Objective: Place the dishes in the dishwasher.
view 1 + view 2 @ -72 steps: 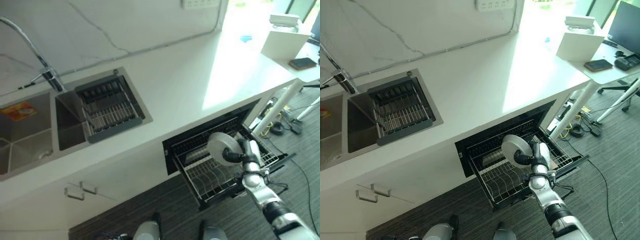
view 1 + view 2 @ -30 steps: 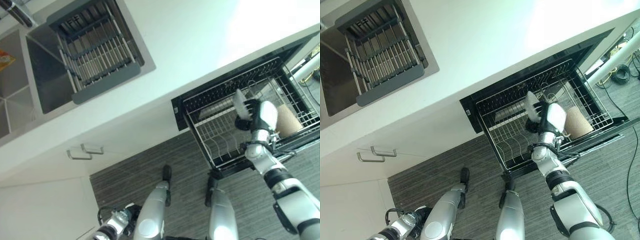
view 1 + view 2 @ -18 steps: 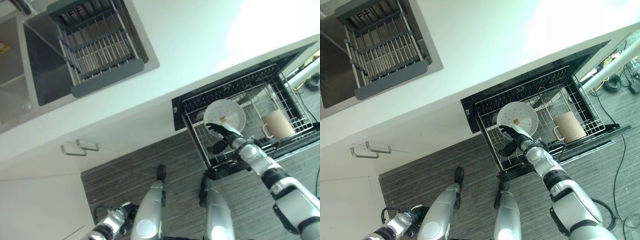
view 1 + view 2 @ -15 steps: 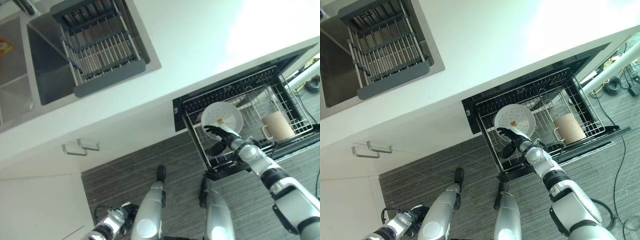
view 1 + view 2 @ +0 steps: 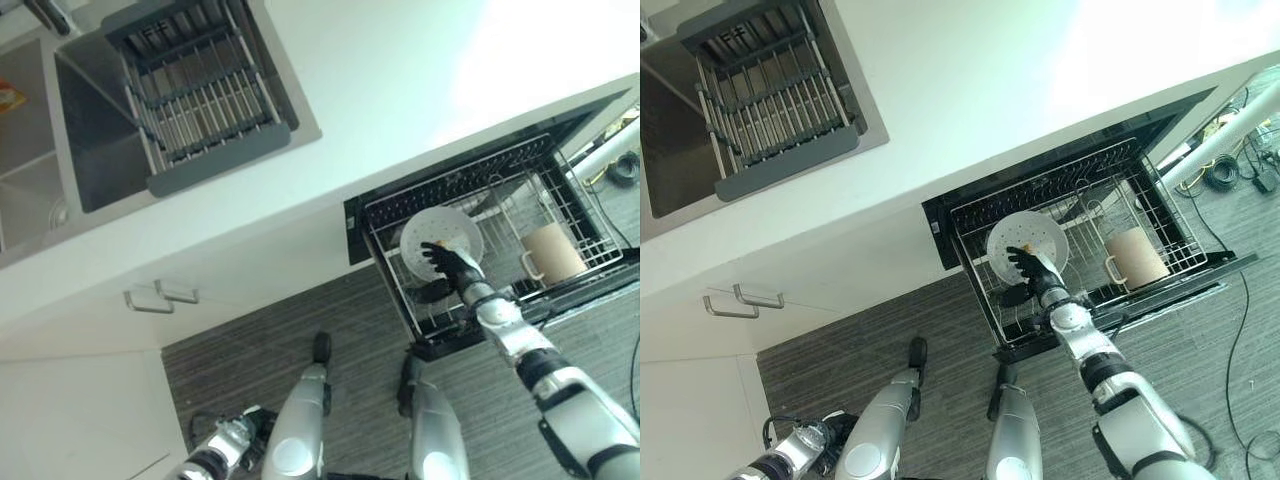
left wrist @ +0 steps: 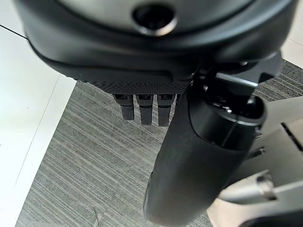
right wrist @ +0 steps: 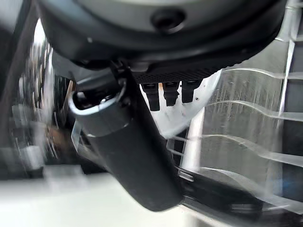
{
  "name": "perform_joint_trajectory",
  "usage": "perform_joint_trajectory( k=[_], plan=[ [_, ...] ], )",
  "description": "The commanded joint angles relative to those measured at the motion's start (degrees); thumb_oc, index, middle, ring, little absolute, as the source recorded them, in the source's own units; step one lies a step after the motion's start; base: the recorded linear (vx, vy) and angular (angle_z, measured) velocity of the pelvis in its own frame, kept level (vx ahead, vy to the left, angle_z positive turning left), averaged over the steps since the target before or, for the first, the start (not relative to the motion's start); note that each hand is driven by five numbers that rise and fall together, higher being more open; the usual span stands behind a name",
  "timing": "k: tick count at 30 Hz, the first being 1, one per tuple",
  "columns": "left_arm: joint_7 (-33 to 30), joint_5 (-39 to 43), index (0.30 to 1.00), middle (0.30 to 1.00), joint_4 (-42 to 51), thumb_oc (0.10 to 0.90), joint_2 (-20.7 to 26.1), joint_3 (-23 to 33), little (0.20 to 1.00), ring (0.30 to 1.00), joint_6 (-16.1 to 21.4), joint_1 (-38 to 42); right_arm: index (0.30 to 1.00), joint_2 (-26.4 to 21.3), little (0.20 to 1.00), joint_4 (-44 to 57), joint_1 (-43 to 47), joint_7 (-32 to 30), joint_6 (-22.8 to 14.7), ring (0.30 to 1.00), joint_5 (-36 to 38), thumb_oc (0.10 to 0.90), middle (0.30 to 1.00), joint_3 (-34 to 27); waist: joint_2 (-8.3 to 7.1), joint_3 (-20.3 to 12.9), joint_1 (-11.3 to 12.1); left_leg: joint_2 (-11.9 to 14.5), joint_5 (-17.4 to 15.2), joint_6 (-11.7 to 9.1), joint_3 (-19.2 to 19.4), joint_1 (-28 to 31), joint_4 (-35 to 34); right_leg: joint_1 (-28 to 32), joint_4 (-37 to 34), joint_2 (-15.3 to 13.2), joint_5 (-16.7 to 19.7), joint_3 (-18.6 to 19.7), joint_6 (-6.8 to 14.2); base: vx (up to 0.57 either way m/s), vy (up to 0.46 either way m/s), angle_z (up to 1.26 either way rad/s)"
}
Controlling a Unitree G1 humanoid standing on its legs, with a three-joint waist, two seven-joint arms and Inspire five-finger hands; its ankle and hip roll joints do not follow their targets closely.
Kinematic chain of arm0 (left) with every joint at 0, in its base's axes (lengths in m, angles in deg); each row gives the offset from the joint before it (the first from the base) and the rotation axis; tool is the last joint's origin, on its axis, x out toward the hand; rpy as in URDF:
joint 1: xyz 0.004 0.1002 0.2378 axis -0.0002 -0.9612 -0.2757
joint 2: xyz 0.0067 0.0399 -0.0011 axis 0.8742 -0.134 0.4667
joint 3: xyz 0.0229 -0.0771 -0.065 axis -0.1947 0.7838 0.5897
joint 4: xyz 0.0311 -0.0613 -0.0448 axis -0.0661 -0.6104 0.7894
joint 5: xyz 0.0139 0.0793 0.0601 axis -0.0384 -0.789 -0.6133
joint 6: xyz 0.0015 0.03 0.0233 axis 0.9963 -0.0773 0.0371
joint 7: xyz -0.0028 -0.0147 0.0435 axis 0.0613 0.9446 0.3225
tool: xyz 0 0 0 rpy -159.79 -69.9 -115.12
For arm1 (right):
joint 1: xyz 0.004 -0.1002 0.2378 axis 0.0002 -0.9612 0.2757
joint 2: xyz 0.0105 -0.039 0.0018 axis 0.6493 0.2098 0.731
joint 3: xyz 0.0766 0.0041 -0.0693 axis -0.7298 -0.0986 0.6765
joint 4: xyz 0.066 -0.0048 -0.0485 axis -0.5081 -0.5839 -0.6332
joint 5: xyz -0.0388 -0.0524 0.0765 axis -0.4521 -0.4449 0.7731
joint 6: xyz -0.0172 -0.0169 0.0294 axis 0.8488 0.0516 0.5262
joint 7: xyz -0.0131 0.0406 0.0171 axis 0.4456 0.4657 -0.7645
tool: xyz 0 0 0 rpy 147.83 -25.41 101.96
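Note:
A white plate (image 5: 445, 228) with a small brown speck on its face leans among the wire tines at the left of the pulled-out dishwasher rack (image 5: 505, 225). My right hand (image 5: 452, 266) is at the plate's near lower rim, open, with spread fingers just clear of it. In the right wrist view the plate (image 7: 189, 116) shows just past the straight fingers (image 7: 170, 94), among the tines. A beige mug (image 5: 552, 250) lies on its side at the right of the rack. My left hand (image 6: 199, 156) hangs open, low over the grey floor.
The white counter (image 5: 400, 100) overhangs the open dishwasher. A sink with a dark drying rack (image 5: 195, 95) is at the far left. A cabinet handle (image 5: 160, 297) sits below the counter. A desk leg and cables lie on the floor to the right.
One second ago my right hand held the plate on edge over the rack. Now the plate leans in the rack and the hand is open at its lower rim.

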Motion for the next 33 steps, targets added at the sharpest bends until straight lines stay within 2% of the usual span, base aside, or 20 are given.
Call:
perform_joint_trajectory(
  k=[1,3,4,7,8,10,13,15,16,17,19,22,25,30,33],
  plan=[
    [-0.81,2.14,0.900,0.900,0.88,0.800,-3.69,0.44,0.900,0.900,0.82,-1.13,0.900,-3.44,0.900,10.17,2.66,-10.63,-13.53,0.900,3.90,0.800,0.900,-2.06,0.02,-3.57,-1.50,0.12,-16.70,0.78,2.69,2.72,10.27,0.70,-1.80,1.58,-2.90,1.67,0.63,0.03,0.037,-0.11],
    [-1.10,2.24,0.900,0.900,-0.02,0.800,-4.28,0.79,0.900,0.900,1.45,-1.74,0.900,-2.55,0.900,13.83,1.31,-13.74,-14.63,0.900,3.26,0.800,0.900,-3.18,0.08,-4.59,-2.10,0.20,-17.08,0.72,3.01,3.60,10.27,1.57,-1.80,1.81,-3.38,1.88,0.44,0.04,0.035,-0.18],
    [-1.53,2.43,0.900,0.900,-0.87,0.800,-4.82,0.98,0.900,0.900,2.51,-2.38,0.900,-1.92,0.900,16.79,-0.17,-15.91,-17.80,0.900,2.21,0.800,0.900,-4.20,0.14,-5.68,-2.59,0.31,-17.48,0.70,3.37,4.43,10.27,2.43,-1.80,1.97,-3.86,1.96,0.27,0.03,0.031,-0.12],
    [-1.45,1.82,0.900,0.900,-2.32,0.800,-5.78,2.21,0.900,0.900,3.56,-4.11,0.900,-1.35,0.900,24.41,-2.54,-21.20,-24.01,0.900,-2.69,0.800,0.900,-5.80,0.18,-9.09,-3.30,0.38,-18.17,0.67,4.20,6.64,10.27,5.16,-1.80,2.47,-5.13,2.12,-0.29,0.09,0.029,0.00],
    [-1.22,2.16,0.900,0.900,-2.96,0.800,-6.11,3.00,0.900,0.900,3.74,-4.90,0.900,-1.13,0.900,27.59,-3.19,-24.25,-27.61,0.900,-6.07,0.800,0.900,-6.58,0.24,-11.13,-3.36,0.56,-18.56,0.65,4.44,7.59,10.27,6.56,-1.80,2.67,-5.84,1.98,-0.49,0.09,0.015,-0.02],
    [-0.71,1.94,0.900,0.900,-3.74,0.800,-6.46,4.45,0.900,0.900,3.81,-5.97,0.900,-1.07,0.900,31.52,-4.01,-27.40,-30.36,0.900,-9.66,0.800,0.900,-7.66,0.29,-13.64,-3.25,0.96,-18.99,0.45,4.73,8.58,10.27,8.25,-1.80,2.73,-6.65,1.46,-0.51,0.09,0.009,-0.05],
    [0.22,2.45,0.900,0.900,-4.60,0.800,-6.65,6.33,0.900,0.900,4.57,-6.98,0.900,-1.65,0.900,35.38,-4.75,-30.50,-32.02,0.900,-13.80,0.800,0.900,-9.23,0.18,-15.77,-3.26,1.37,-19.21,0.23,4.56,8.92,10.27,9.42,-1.80,2.94,-7.30,1.20,-0.55,0.06,0.011,0.08],
    [0.52,3.03,0.900,0.900,-4.79,0.800,-6.85,8.27,0.900,0.900,4.16,-7.85,0.900,-2.55,0.900,38.08,-6.30,-34.21,-29.15,0.900,-17.06,0.800,0.900,-10.84,0.01,-16.99,-3.42,1.62,-19.61,0.06,4.45,9.49,10.27,10.51,-1.80,3.10,-8.00,0.94,-0.61,0.07,0.019,0.07],
    [0.55,2.93,0.900,0.900,-5.02,0.800,-6.96,9.09,0.900,0.900,4.15,-8.33,0.900,-3.18,0.900,38.93,-7.30,-38.85,-25.45,0.900,-19.71,0.800,0.900,-11.91,-0.13,-17.53,-3.52,1.72,-19.82,0.00,4.37,9.81,10.27,11.02,-1.80,3.22,-8.32,0.93,-0.64,0.10,0.023,0.04],
    [0.09,3.20,0.900,0.900,-5.43,0.800,-7.10,10.15,0.900,0.900,4.61,-9.44,0.900,-3.92,0.900,39.85,-9.97,-42.81,-23.90,0.900,-21.31,0.800,0.900,-14.20,-0.34,-18.16,-3.79,1.91,-20.09,0.05,4.38,10.30,10.27,11.56,-1.80,3.35,-8.65,1.00,-0.66,0.10,0.017,0.02],
    [-0.18,3.36,0.900,0.900,-5.92,0.800,-7.29,11.98,0.900,0.900,5.17,-10.69,0.900,-4.86,0.900,40.69,-14.01,-46.46,-22.27,0.900,-22.78,0.800,0.900,-18.24,-0.68,-18.67,-4.31,2.13,-20.40,0.13,4.49,10.63,10.27,11.88,-1.80,3.53,-8.90,1.11,-0.60,0.08,-0.001,0.01],
    [-0.63,4.38,0.900,0.900,-6.72,0.800,-7.03,14.75,0.900,0.900,4.91,-12.23,0.900,-6.53,0.900,40.92,-19.36,-50.52,-17.25,0.900,-22.85,0.800,0.900,-25.19,-1.23,-19.20,-5.41,2.31,-20.82,0.36,4.65,10.98,10.27,12.07,-1.80,3.87,-9.13,1.50,-0.51,0.05,-0.026,-0.04],
    [-0.43,3.81,0.900,0.900,-9.08,0.800,-5.98,18.19,0.900,0.900,3.94,-13.40,0.900,-6.57,0.900,36.70,-26.06,-52.73,-13.86,0.900,-17.63,0.800,0.900,-34.24,-1.94,-19.35,-7.16,2.68,-21.19,0.62,4.60,11.09,10.27,12.01,-1.80,4.38,-9.13,2.34,-0.35,0.04,-0.063,-0.14],
    [1.25,3.90,0.900,0.900,-11.42,0.800,-4.36,20.41,0.900,0.900,4.83,-13.05,0.900,-5.66,0.900,25.94,-31.43,-52.24,-15.47,0.900,-11.05,0.800,0.900,-41.68,-2.37,-19.21,-8.81,3.35,-21.40,0.69,4.31,11.09,10.27,12.48,-1.80,4.59,-9.11,2.81,-0.26,0.04,-0.052,-0.16],
    [2.16,5.44,0.900,0.900,-10.97,0.800,-3.77,20.69,0.900,0.900,4.70,-12.05,0.900,-5.83,0.900,16.46,-34.12,-48.51,-11.88,0.900,-15.01,0.800,0.900,-43.78,-2.28,-18.58,-9.70,3.42,-21.30,0.98,3.41,11.64,10.27,13.08,-1.80,5.35,-8.95,3.38,-0.77,0.07,-0.034,-0.11]
  ],
)
